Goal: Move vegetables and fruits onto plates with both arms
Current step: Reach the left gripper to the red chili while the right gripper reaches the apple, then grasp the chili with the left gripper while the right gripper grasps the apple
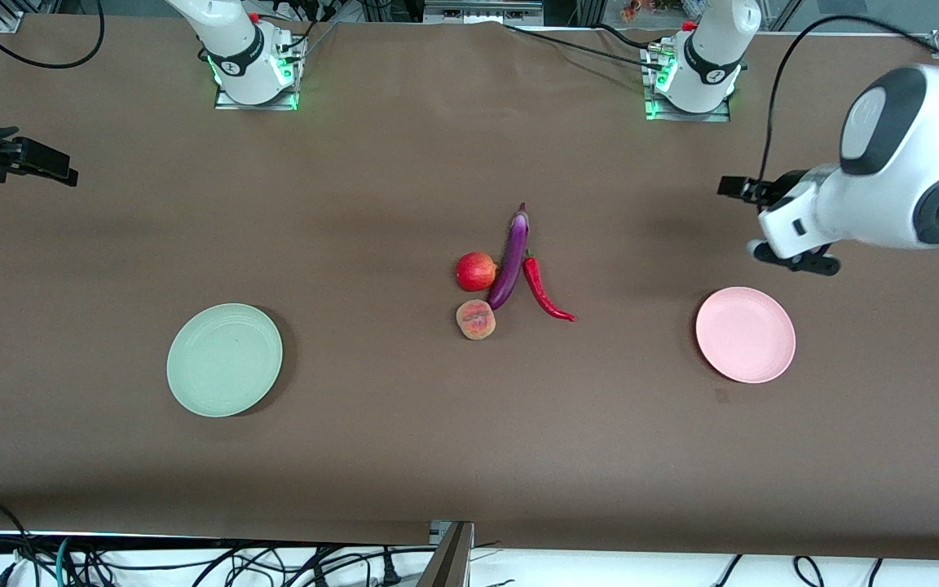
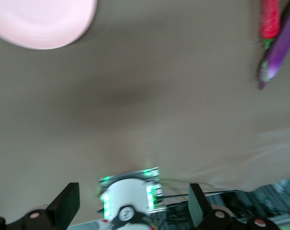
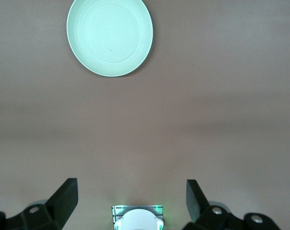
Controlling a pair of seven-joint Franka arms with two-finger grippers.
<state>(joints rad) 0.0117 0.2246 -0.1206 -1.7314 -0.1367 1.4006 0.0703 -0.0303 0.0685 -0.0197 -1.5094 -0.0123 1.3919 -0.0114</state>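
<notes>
I have all four items bunched mid-table. The eggplant (image 1: 511,260) lies lengthwise with the apple (image 1: 476,271) touching it on the right arm's side and the chili (image 1: 545,291) just beside it on the left arm's side. The peach (image 1: 475,319) sits at the eggplant's nearer tip, nearer the camera than the apple.

The green plate (image 1: 224,359) lies toward the right arm's end and the pink plate (image 1: 745,334) toward the left arm's end, both bare and well apart from the produce.

My left gripper (image 2: 134,207) hangs over bare cloth near the pink plate, fingers spread wide, holding nothing. My right gripper (image 3: 131,200) hangs over the bare table at its own end, equally wide and empty.
</notes>
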